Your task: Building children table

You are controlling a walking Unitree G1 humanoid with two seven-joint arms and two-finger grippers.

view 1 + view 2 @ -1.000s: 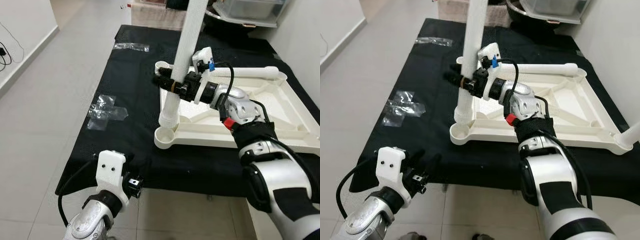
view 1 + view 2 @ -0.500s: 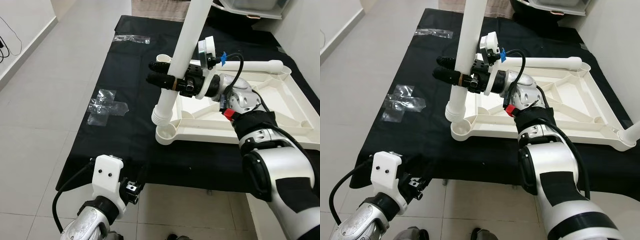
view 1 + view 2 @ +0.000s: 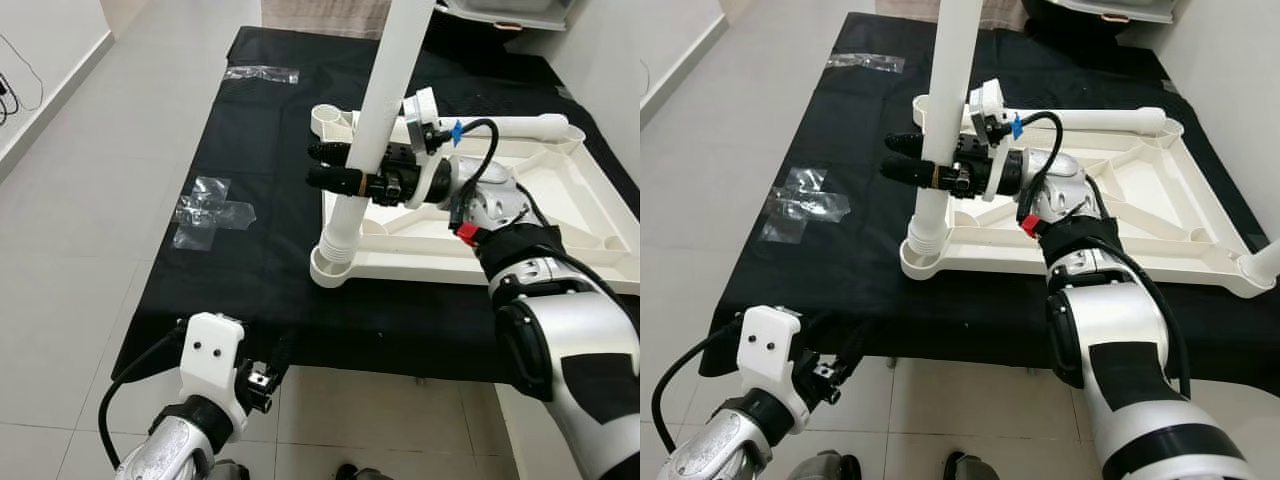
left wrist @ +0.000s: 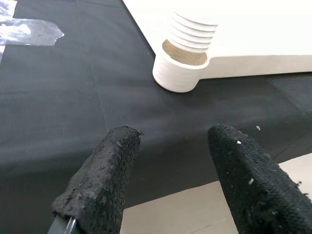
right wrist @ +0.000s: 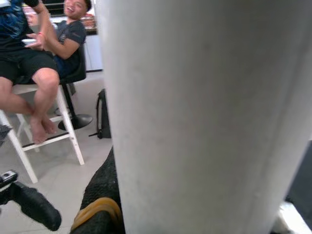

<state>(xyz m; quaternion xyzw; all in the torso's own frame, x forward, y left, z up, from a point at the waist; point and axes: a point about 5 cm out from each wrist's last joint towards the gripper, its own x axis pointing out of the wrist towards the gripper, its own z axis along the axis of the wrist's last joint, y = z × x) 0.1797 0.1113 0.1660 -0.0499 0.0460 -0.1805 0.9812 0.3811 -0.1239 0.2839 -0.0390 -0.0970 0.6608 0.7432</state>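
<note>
One white leg (image 3: 375,130) sits clamped in the right gripper (image 3: 335,168) jaws, threads at the corner socket (image 3: 330,268); keep it upright while seating. Left gripper (image 4: 170,170) jaws wide, idle.

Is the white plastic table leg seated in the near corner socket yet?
Not yet seated: white plastic table leg stands near upright, its ribbed end at the mouth of the round corner socket, right gripper clamped on it.

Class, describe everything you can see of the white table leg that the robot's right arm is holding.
The table leg is a long, smooth, round white tube, plastic by its look, with a ribbed, threaded lower end. It stands nearly upright, leaning slightly, its top out of frame. The threaded end is at the mouth of the round corner socket of the upturned white tabletop, which lies on a black cloth. The right pincer is shut on it at mid-height, black fingers either side.
</note>
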